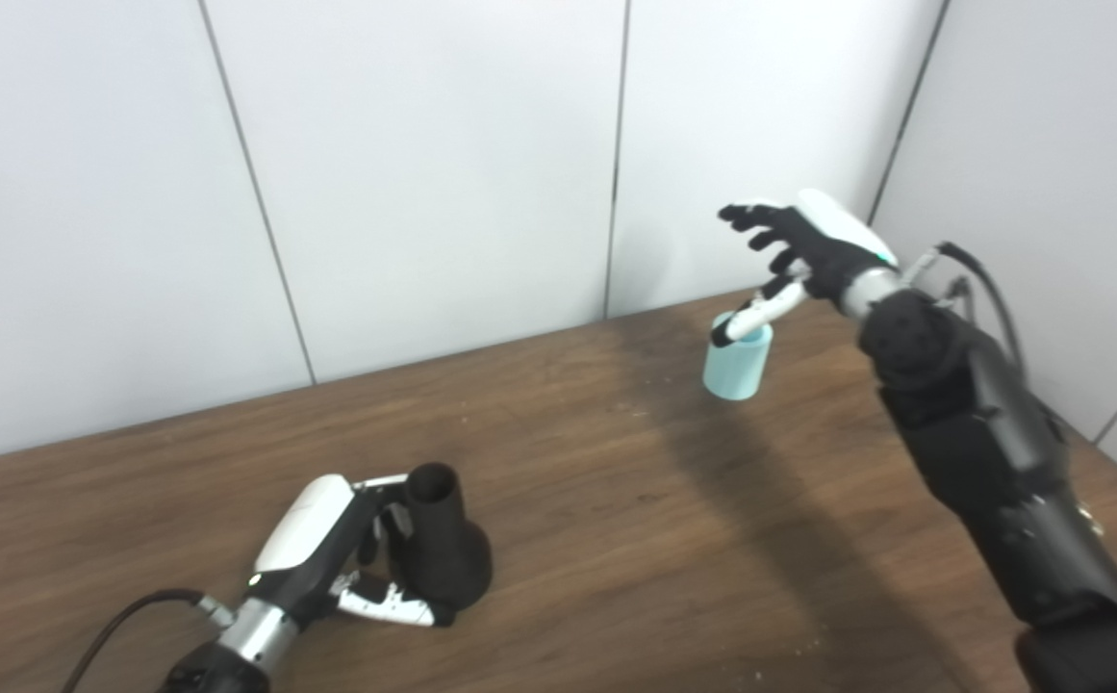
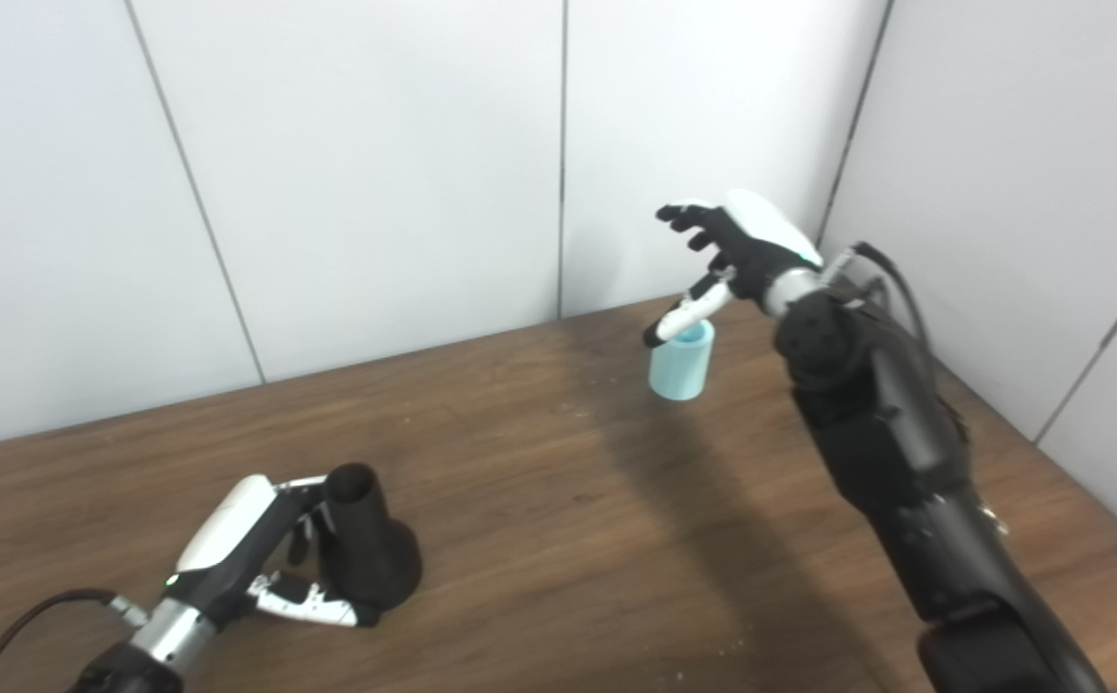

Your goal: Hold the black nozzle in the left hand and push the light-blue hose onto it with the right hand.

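The black nozzle [image 1: 443,553] stands on the wooden table [image 1: 616,500] near its front edge, wide base down and open neck up. It looks rigid and light, so it is best taken around the narrow neck. The left hand [image 1: 351,558] is wrapped around it from the left side, fingers at the neck and thumb at the base.

Far behind and to the right of the nozzle, the light-blue hose [image 1: 739,362] is a short upright piece, probably soft and easy to tip. The right hand [image 1: 799,252] hovers above it, fingers spread and holding nothing; its thumb is in the air in front of the hose rim.
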Robot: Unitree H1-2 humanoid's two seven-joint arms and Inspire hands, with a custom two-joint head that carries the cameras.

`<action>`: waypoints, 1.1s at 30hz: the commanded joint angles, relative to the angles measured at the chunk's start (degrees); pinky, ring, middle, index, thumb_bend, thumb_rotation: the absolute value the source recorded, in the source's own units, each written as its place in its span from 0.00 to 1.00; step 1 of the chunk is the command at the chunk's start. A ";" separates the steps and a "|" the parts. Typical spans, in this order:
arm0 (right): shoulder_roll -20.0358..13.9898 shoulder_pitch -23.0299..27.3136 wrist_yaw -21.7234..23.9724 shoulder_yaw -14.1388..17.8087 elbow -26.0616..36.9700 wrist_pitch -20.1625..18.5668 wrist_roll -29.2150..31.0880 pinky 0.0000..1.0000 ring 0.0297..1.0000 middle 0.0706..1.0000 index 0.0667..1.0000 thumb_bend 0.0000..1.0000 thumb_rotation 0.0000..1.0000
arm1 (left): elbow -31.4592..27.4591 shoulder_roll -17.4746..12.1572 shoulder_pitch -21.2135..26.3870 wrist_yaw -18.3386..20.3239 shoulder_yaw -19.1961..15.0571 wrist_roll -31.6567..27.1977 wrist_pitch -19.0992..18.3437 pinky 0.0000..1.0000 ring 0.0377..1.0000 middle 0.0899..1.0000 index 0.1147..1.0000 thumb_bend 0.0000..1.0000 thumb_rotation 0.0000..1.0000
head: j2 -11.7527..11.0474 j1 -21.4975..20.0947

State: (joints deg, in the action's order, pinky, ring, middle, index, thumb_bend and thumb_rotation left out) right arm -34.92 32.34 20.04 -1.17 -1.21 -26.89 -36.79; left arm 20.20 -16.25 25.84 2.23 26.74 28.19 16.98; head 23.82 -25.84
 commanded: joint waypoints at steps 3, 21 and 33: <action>-2.42 3.29 0.37 -5.44 -3.73 -0.02 -10.12 0.69 0.84 0.88 0.87 0.93 0.24 | 4.08 -3.73 -2.25 3.45 0.35 3.14 -2.79 0.35 0.40 0.37 0.43 0.53 0.00 | -0.15 -0.02; -1.20 5.31 1.29 -7.00 -12.43 0.23 -12.89 0.67 0.83 0.91 0.89 0.98 0.31 | 3.70 -4.11 -2.82 4.02 -0.08 2.44 -2.32 0.34 0.39 0.37 0.43 0.53 0.00 | 0.29 -0.33; -0.74 3.94 -12.04 -6.22 -17.50 5.06 -8.35 0.67 0.77 0.79 0.80 0.92 0.15 | 2.61 -4.33 -3.25 4.69 0.01 2.47 -3.30 0.34 0.39 0.36 0.43 0.52 0.00 | 0.36 -0.20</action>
State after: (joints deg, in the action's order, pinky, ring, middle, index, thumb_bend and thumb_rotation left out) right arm -34.55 34.31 11.49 -8.37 -19.48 -23.74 -45.23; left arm 19.78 -17.15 25.51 2.79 26.13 27.64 17.19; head 24.17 -26.02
